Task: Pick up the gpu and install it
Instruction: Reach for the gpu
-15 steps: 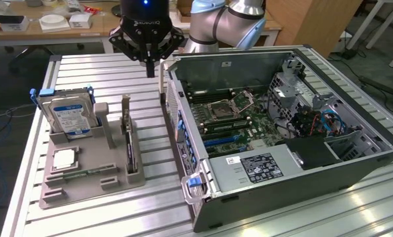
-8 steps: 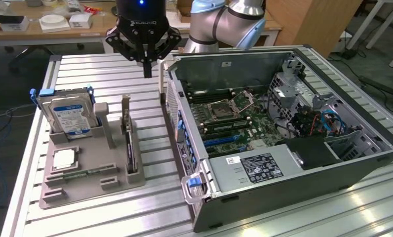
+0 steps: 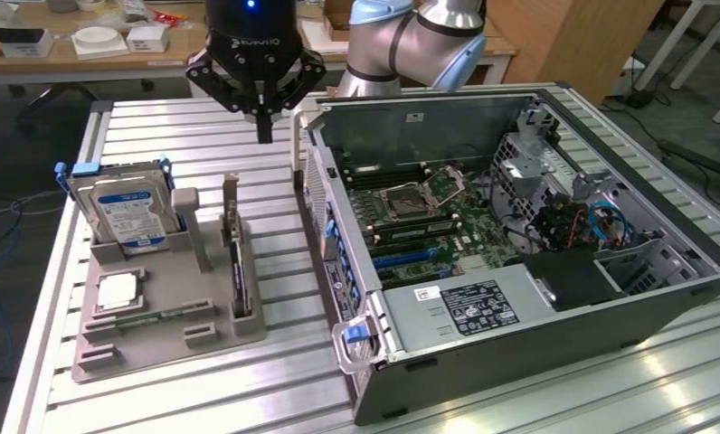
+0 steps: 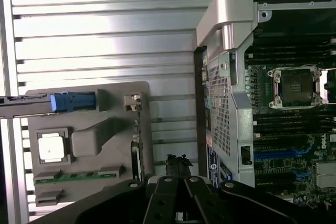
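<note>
The gpu [image 3: 237, 264] stands on edge in a slot at the exterior view's right side of the grey holder tray [image 3: 203, 312], its silver bracket pointing up at the far end. In the wrist view the gpu [image 4: 137, 148] shows edge-on as a thin dark strip along the tray [image 4: 89, 142]. My gripper [image 3: 265, 134] hangs above the table beyond the tray's far end, close to the computer case's far corner, apart from the card. Its fingers are shut with nothing between them. The gripper [image 4: 178, 163] sits between tray and case in the wrist view.
An open computer case [image 3: 649, 298] lies on the exterior view's right, its motherboard [image 3: 439, 221] with blue slots [image 3: 406, 259] exposed. The tray also holds an upright hard drive [image 3: 125, 212], a processor chip [image 3: 118, 289] and a green memory stick [image 3: 155, 318]. Desks stand behind.
</note>
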